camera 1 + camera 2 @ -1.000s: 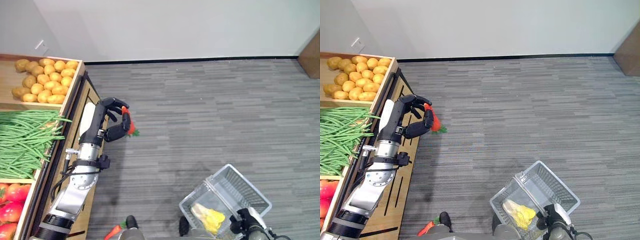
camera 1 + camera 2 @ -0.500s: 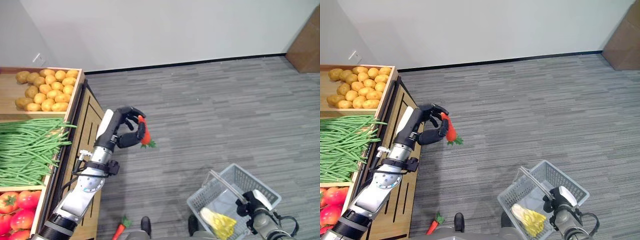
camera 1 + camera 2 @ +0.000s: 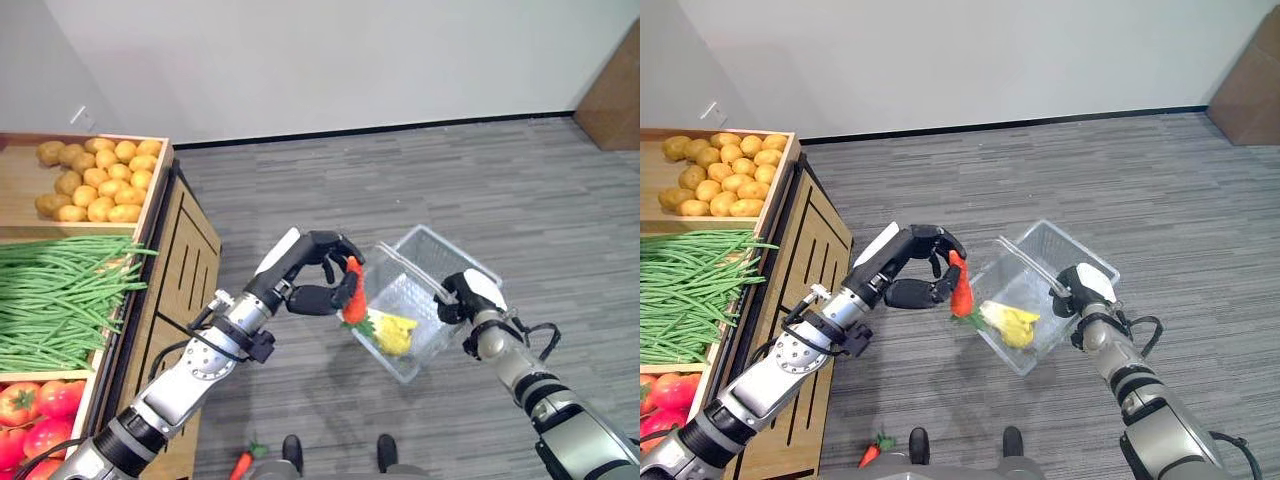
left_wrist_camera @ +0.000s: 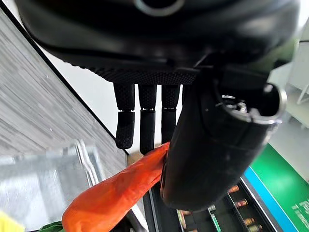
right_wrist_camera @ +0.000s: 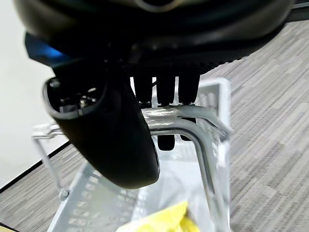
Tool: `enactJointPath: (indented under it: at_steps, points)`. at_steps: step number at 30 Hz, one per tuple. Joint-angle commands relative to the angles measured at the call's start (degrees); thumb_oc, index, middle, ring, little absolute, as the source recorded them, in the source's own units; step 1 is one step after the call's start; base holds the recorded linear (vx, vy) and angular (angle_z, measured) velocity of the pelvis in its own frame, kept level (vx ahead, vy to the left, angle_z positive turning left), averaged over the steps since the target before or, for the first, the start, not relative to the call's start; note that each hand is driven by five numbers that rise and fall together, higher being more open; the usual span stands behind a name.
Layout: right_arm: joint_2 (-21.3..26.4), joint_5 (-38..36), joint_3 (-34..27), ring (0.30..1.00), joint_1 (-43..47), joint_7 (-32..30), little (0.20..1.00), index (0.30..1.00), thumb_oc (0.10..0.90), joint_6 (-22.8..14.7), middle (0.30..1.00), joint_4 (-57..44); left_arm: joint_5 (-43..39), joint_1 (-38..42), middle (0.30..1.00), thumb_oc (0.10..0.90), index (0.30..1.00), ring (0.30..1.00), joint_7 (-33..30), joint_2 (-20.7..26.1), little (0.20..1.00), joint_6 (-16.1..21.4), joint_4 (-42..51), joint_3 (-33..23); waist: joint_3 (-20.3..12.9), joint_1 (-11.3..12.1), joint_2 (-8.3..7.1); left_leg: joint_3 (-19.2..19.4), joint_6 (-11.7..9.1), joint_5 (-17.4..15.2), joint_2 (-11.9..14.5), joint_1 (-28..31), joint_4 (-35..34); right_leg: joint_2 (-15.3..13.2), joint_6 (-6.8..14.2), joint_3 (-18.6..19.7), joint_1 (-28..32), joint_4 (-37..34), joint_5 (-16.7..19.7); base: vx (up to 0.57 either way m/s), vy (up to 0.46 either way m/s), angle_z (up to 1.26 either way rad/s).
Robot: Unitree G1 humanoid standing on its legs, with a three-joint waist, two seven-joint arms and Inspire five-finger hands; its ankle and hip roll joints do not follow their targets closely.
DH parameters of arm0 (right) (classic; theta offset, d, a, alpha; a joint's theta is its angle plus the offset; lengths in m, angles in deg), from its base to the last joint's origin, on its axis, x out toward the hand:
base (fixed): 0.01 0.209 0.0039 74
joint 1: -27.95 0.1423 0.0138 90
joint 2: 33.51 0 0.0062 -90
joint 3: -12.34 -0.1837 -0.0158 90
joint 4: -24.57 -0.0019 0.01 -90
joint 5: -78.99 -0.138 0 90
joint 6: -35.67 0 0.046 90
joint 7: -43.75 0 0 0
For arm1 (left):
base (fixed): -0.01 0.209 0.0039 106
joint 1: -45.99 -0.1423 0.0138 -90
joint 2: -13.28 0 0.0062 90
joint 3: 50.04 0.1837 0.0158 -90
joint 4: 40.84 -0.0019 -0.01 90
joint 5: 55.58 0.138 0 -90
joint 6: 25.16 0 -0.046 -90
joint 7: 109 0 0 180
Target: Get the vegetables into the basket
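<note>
Wooden stand (image 3: 185, 255) at far left: we logged potatoes (image 3: 95, 180), green beans (image 3: 60, 295) and tomatoes (image 3: 30, 420) in its bins. On the grey floor (image 3: 480, 180) lay a stray carrot (image 3: 243, 462). We found our left hand (image 3: 310, 280) pinching an orange carrot (image 3: 352, 290) between thumb and fingers, just beside the basket's near rim. Clear basket (image 3: 425, 270), tilted, held a yellow vegetable (image 3: 392, 332); our right hand (image 3: 462, 297) curled round its handle (image 5: 186, 121).
</note>
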Motion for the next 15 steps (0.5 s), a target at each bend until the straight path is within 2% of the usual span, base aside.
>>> enactJointPath:
  at_steps: [1,3,8,11,12,15]
  points:
    - [0.74,-3.00,0.25,0.300,10.46,-5.69,0.300,0.300,0.400,-4.40,0.300,-4.34,-0.36,6.05,0.300,0.400,0.300,0.300,-1.61,-3.26,0.300,4.05,-1.14,0.08,-3.88,-0.35,-2.73,-1.19,-1.54,-1.52,1.35,-0.49,0.08,-1.38,1.76,-1.96,-1.06,-0.06,0.75,0.01,-0.016,-0.04]
    - [0.45,-3.25,0.29,0.300,10.79,-5.79,0.300,0.300,0.400,-4.40,0.300,-5.43,0.15,6.49,0.300,0.400,0.300,0.300,-2.23,-4.57,0.300,3.69,-2.90,0.53,-3.96,-0.41,-2.68,-1.21,-1.54,-1.54,1.41,-0.44,0.08,-1.31,1.71,-1.91,-1.02,-0.06,0.73,0.01,-0.016,-0.03]
    - [-0.66,-4.36,0.03,0.300,10.50,-5.84,0.300,0.300,0.400,-5.05,0.300,-13.09,5.71,9.11,0.300,0.400,0.300,0.300,-5.78,-11.64,0.300,0.94,-15.43,2.69,-4.62,-1.55,-2.85,-0.81,-1.62,-1.54,1.81,-0.07,0.08,-0.95,1.61,-1.73,-0.84,-0.06,0.63,0.02,-0.019,-0.04]
    - [-0.81,-4.68,-0.31,0.300,10.20,-6.00,0.300,0.300,0.400,-5.22,0.300,-14.21,6.87,9.81,0.300,0.400,0.300,0.300,-6.46,-12.69,0.300,0.90,-17.46,3.26,-4.69,-1.63,-2.82,-0.72,-1.60,-1.56,1.83,-0.07,0.08,-0.94,1.64,-1.64,-0.83,-0.06,0.59,0.00,-0.003,-0.03]
    - [-0.91,-5.15,-0.82,0.300,9.25,-5.76,0.300,0.300,0.400,-5.82,0.300,-18.27,10.30,10.76,0.300,0.400,0.300,0.300,-7.85,-14.54,0.300,-0.18,-21.77,4.03,-5.01,-2.28,-2.84,-0.33,-1.62,-1.68,1.85,0.07,0.08,-0.99,1.78,-1.34,-0.94,-0.06,0.67,0.01,-0.003,-0.06]
    - [-1.27,-6.43,-1.77,0.300,7.61,-5.51,0.300,0.300,0.400,-6.53,0.300,-23.16,12.55,11.36,0.300,0.400,0.300,0.300,-9.25,-16.33,0.300,-0.82,-25.00,4.45,-5.25,-2.77,-2.84,0.07,-1.60,-1.81,1.82,0.19,0.08,-1.02,1.92,-0.99,-1.03,-0.06,0.75,0.01,0.002,-0.05]
